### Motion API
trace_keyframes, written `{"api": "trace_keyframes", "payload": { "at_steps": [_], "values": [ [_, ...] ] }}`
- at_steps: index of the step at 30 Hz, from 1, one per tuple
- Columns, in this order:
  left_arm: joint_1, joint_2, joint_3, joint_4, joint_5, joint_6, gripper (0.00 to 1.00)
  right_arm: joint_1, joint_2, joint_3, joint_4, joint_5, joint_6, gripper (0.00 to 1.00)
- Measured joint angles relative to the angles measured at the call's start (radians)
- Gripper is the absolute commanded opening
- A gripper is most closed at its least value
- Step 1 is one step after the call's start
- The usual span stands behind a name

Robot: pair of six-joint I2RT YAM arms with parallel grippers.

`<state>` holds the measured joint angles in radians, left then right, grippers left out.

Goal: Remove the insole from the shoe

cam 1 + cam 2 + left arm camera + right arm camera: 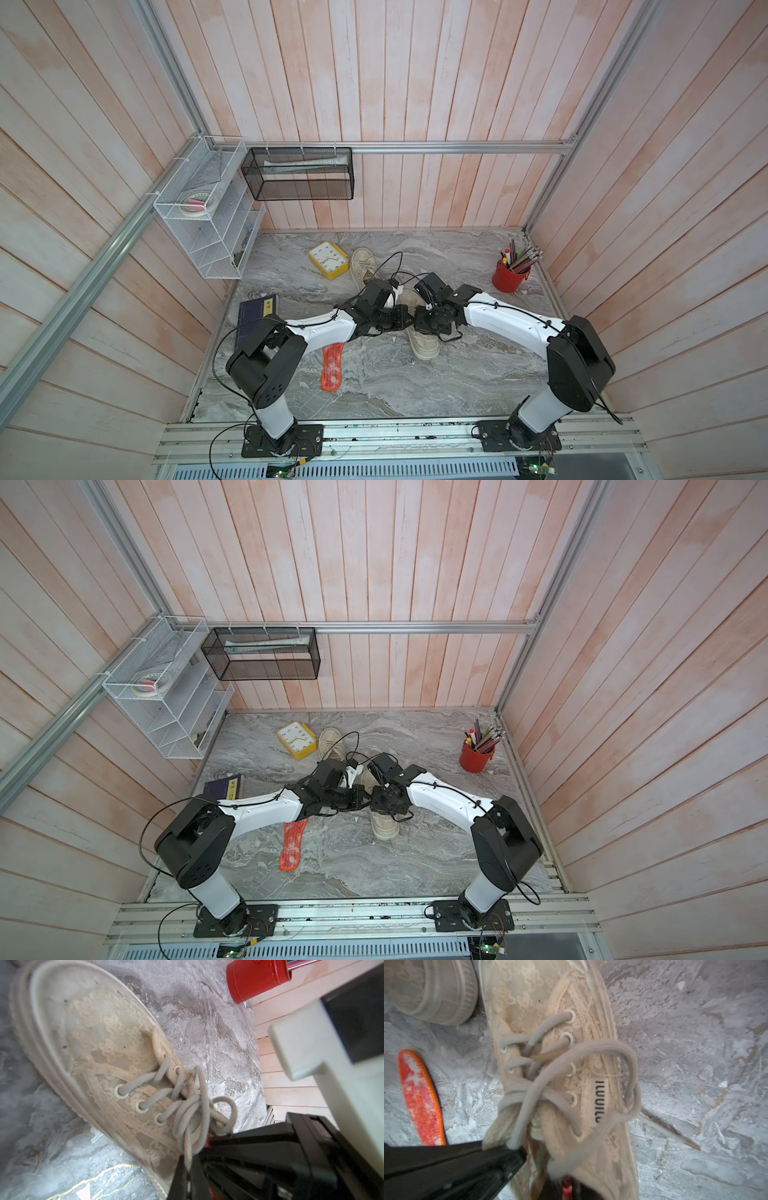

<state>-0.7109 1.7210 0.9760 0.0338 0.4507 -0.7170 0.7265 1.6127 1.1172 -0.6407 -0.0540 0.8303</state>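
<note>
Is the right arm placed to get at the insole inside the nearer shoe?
Probably yes: the right claw sits in the shoe opening, shut on the red insole; the left claw holds the shoe.

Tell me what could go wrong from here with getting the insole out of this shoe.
The loose laces loop over the opening of the shoe and could snag the insole that the right fingers seem to pinch. The left fingers seem to grip only the tongue, so the shoe might lift or twist.
</note>
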Motion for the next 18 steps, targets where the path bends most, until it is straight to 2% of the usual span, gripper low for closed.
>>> {"api": "trace_keyframes", "payload": {
  "at_steps": [2,4,6,8,11,15,18],
  "values": [
    [-0.002,0.007,0.007,-0.005,-0.012,0.018,0.17,-0.01,-0.01,-0.032,0.035,-0.015,0.012,0.0],
    [-0.005,0.011,0.011,-0.015,-0.037,0.035,0.39,-0.023,-0.011,-0.061,0.066,-0.031,0.024,0.0],
    [-0.005,0.007,0.011,-0.012,-0.072,0.051,0.52,-0.036,-0.011,-0.086,0.091,-0.042,0.038,0.0],
    [-0.007,-0.015,-0.001,-0.008,-0.123,0.064,0.56,-0.052,-0.011,-0.11,0.124,-0.059,0.055,0.0],
    [-0.032,-0.13,-0.088,0.033,-0.228,0.091,0.62,-0.071,-0.01,-0.124,0.165,-0.084,0.083,0.0],
    [-0.141,-0.329,-0.274,0.122,-0.368,0.124,0.71,-0.079,0.001,-0.124,0.222,-0.116,0.117,0.0],
    [-0.258,-0.392,-0.399,0.194,-0.461,0.161,0.79,-0.08,0.007,-0.124,0.245,-0.139,0.14,0.0]
  ]
}}
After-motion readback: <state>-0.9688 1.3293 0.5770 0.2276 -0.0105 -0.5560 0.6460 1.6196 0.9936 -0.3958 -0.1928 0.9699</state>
